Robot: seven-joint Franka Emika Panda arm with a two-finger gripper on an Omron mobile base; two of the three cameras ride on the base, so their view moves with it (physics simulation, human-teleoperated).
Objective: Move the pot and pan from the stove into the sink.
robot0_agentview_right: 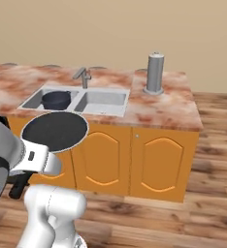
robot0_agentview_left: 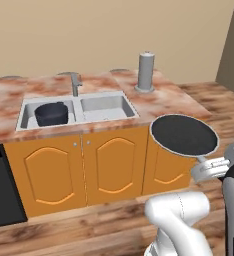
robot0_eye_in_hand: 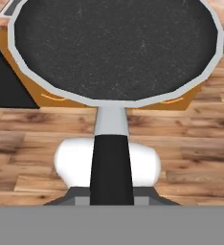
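The pan (robot0_agentview_left: 184, 135), black with a pale rim, rides level in mid-air in front of the orange cabinets (robot0_agentview_left: 109, 165), carried by its long straight handle (robot0_eye_in_hand: 111, 162). The hand (robot0_eye_in_hand: 111, 198) is closed tight around the handle's far end, the pan's bowl stretching out ahead of it. In the left base view the pan hangs just off the front edge of the marbled surface (robot0_agentview_left: 4, 125), to the right of the sink (robot0_agentview_left: 105, 95) and below its rim.

The pot (robot0_agentview_left: 52, 113) already sits in the sink's left basin; the right basin (robot0_agentview_left: 105, 107) lies bare beside it, with the faucet (robot0_agentview_left: 76, 83) standing at the rear between the two. A grey cylinder (robot0_agentview_left: 146, 71) stands upright on the surface to the right of the sink.

What appears to remain is the carry and the drop. Doing it well likely means lifting the pan above the surface's edge before swinging it across, keeping it flat so the long handle does not twist in the grip, steering clear of the faucet, and lowering it into the free basin before letting go.
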